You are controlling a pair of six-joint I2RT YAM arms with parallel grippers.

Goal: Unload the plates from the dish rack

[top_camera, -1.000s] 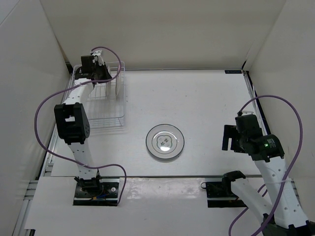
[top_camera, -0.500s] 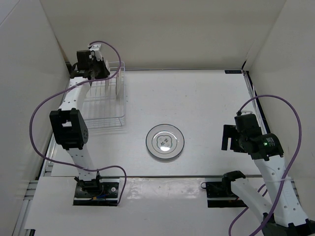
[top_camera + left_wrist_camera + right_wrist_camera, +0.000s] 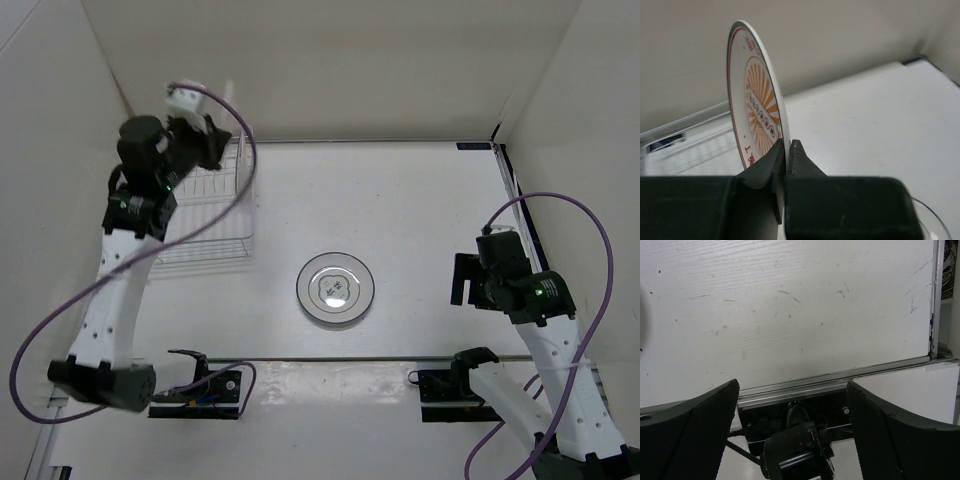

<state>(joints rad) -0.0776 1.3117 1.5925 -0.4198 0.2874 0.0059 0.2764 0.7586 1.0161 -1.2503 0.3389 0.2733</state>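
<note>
Three plates, one dish rack | left fingers (image 3: 799, 162) clamped on the rim of the orange plate (image 3: 757, 112), now raised above the dish rack (image 3: 215, 240) after sitting low among its tines | one further plate visible in rack, unload still underway | white plate (image 3: 336, 289) flat mid-table (image 3: 430, 200) | right fingers (image 3: 690, 430) spread, empty.

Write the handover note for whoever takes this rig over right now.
Grippers: the left gripper is shut on the rim of the orange plate, holding it upright above the far end of the dish rack. The right gripper is open and empty, low over the table on its near right side.
Done: the white plate lies flat mid-table.
Left: carry the orange plate clear and set it on the table. One other plate shows in the rack, still to be unloaded.
</note>
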